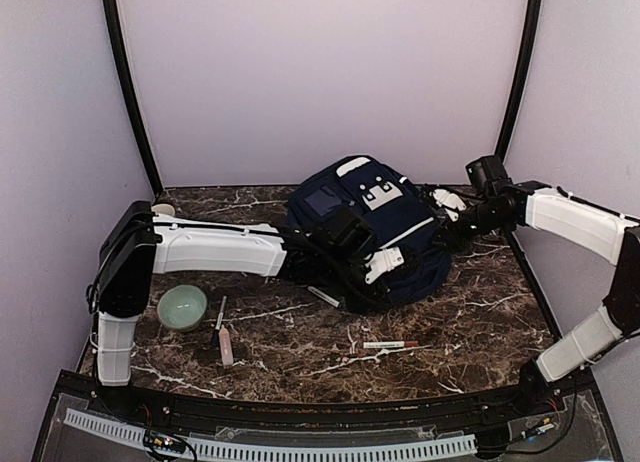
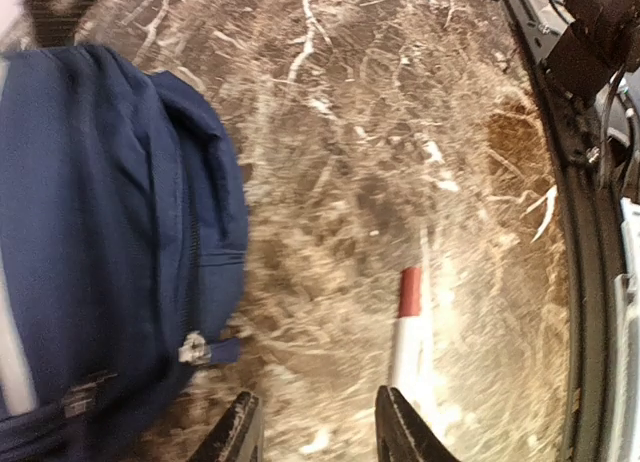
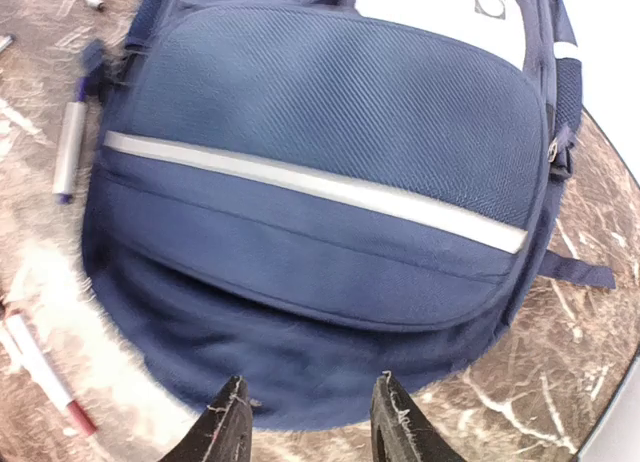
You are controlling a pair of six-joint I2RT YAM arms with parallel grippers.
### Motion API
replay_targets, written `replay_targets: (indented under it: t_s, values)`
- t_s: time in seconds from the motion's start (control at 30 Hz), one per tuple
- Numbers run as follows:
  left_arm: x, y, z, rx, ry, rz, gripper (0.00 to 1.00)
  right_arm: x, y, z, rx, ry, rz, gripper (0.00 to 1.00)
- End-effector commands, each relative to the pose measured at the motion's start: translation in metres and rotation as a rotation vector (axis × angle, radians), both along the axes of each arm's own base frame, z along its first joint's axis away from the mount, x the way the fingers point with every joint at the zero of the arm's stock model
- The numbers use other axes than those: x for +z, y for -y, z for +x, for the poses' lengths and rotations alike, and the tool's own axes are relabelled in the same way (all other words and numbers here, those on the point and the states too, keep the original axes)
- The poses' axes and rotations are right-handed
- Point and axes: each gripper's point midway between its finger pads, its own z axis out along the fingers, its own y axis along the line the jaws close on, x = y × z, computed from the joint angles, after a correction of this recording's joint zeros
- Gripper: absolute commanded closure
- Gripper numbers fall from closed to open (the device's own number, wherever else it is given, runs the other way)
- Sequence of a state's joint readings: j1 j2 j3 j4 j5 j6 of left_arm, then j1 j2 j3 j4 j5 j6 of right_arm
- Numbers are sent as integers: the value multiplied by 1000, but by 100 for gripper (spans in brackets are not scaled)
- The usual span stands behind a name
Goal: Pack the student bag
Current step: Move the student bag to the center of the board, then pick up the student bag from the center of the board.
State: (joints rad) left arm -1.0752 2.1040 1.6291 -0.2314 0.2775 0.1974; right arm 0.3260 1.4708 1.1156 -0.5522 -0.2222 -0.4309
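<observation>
Dark marble tabletop (image 1: 480, 317) holds the navy student bag (image 1: 425, 262), flanked by the left gripper (image 2: 315, 432) and right gripper (image 3: 305, 422), both partly open and empty, seemingly positioned to open it.

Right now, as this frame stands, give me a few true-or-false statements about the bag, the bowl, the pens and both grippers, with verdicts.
1. The student bag lies on the marble table. True.
2. The green bowl sits inside the bag. False: it stands on the table near the left arm's base, apart from the bag.
3. The left gripper is clamped on the red-capped marker. False: its jaws are apart and empty, and the marker lies on the table.
4. The right gripper has its jaws apart with nothing between them, over the bag's edge. True.
5. A silver pen lies on the table beside the bag. True.
</observation>
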Motion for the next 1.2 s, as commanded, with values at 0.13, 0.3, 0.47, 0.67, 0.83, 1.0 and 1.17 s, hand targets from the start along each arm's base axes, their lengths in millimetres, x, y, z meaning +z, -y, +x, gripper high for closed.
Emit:
replay_targets:
  t_s: [0.13,0.3,0.47,0.67,0.83,1.0,1.17]
  values:
    - [10,-36,53,-65,248,100,56,-3,-4,-40,61,-26,84,58]
    - [0,-40,58,-151,278,128,55,-3,2,-48,55,0,78,58]
    - [-22,-36,62,-177,275,155,55,-3,-3,-56,81,-6,111,57]
    - [-36,-23,71,-171,301,128,59,-5,-4,-59,90,-19,119,57]
    - [-39,-11,79,-151,313,89,80,-5,-1,-59,78,-16,112,57]
    - [-12,14,74,-129,249,-89,96,-10,8,-60,51,-37,51,61]
    - [16,43,74,-103,174,-270,100,-18,17,-61,20,-60,6,63]
